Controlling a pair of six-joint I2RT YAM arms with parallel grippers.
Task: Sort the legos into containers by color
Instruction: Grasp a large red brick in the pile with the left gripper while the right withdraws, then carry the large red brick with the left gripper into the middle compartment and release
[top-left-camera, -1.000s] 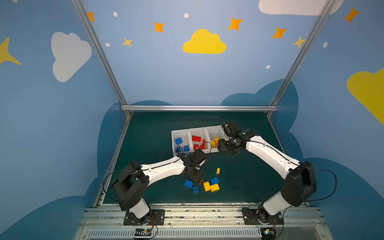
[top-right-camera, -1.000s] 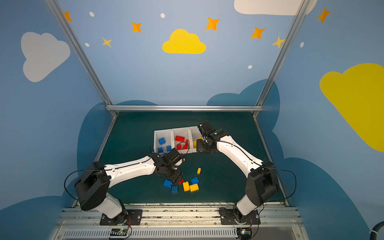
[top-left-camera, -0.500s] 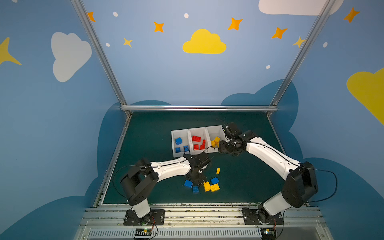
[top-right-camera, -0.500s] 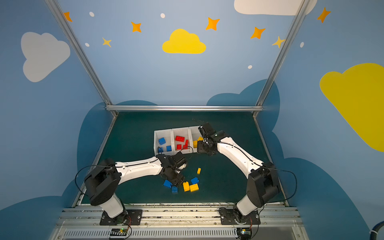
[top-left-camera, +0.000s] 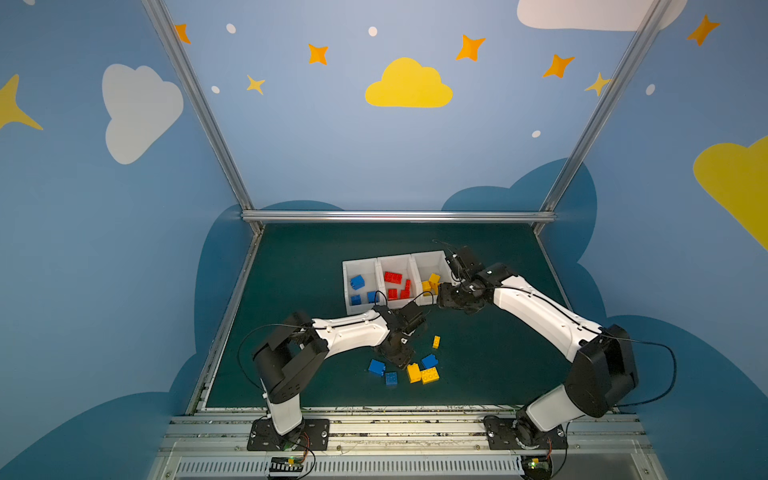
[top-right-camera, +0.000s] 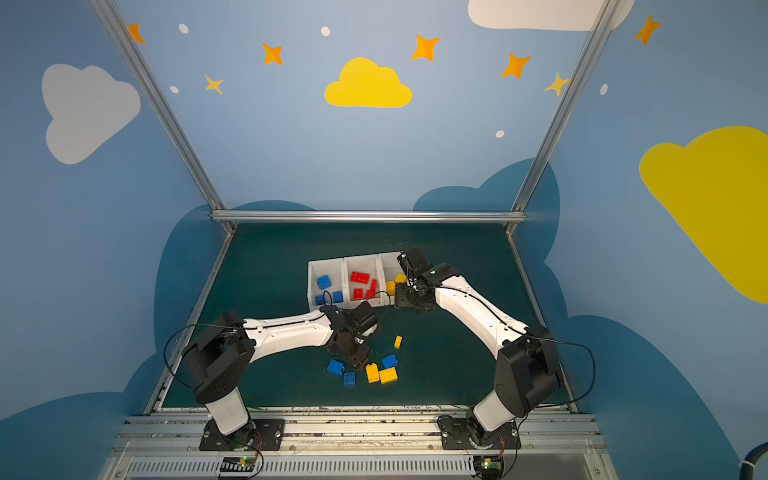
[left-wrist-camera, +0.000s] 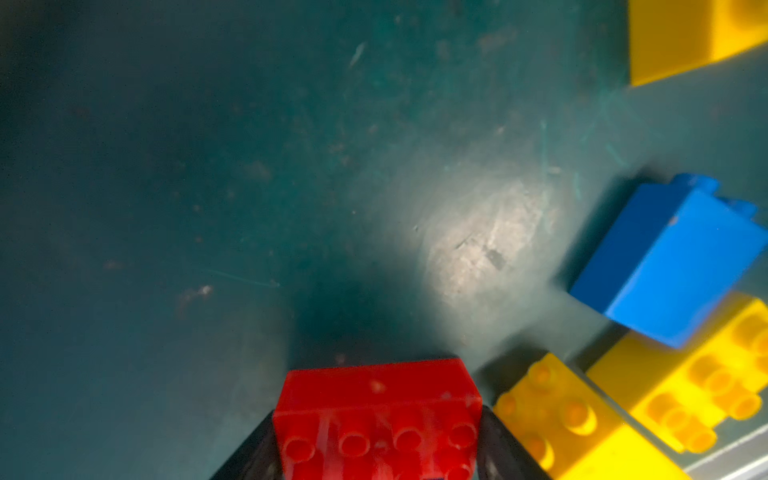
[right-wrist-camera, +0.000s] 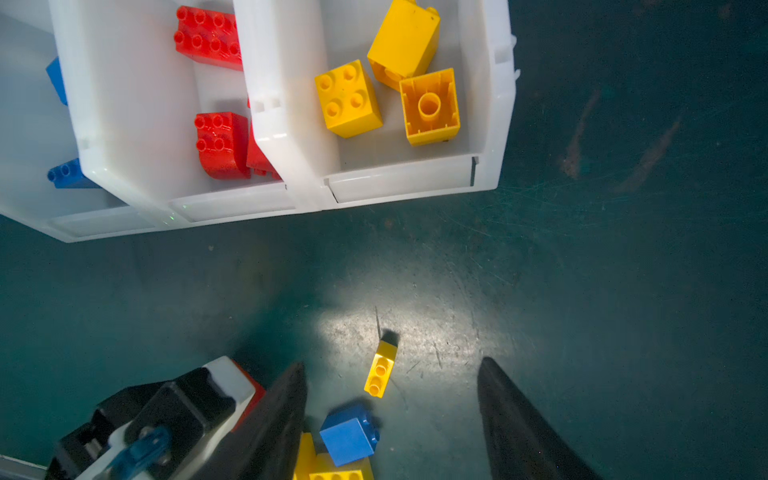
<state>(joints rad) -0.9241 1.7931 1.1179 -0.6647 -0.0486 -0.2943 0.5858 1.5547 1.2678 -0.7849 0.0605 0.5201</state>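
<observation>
**Q:** Entry one, the left gripper (left-wrist-camera: 377, 432)?

**A:** It is listed as clenched on a red brick (left-wrist-camera: 374, 386), with a black finger pressed to each side. The brick is held low over the table (left-wrist-camera: 208, 166). Whether it is lifted clear cannot be told.

**Q:** Entry two, the right gripper (right-wrist-camera: 390, 368)?

**A:** It is listed as released, with the jaws spread wide and nothing between them. It is held above the table just in front of the containers. A small yellow brick (right-wrist-camera: 381, 373) is seen lying alone on the table below it.

**Q:** The containers?

**A:** Three white containers are set touching in a row.
- Left container (top-left-camera: 345, 286): three sorted blue bricks (top-left-camera: 357, 281) are held.
- Middle container (top-left-camera: 395, 262): several sorted red bricks (top-left-camera: 392, 277) are held.
- Right container (right-wrist-camera: 486, 104): three sorted yellow bricks (right-wrist-camera: 348, 98) are held.

**Q:** Unsorted stock?

**A:** Three loose blue bricks (top-left-camera: 376, 367) and two loose yellow bricks (top-left-camera: 430, 375) are clustered on the table beside the left gripper. The two yellow ones are touching. The small yellow brick is set apart, between the cluster and the containers.
</observation>
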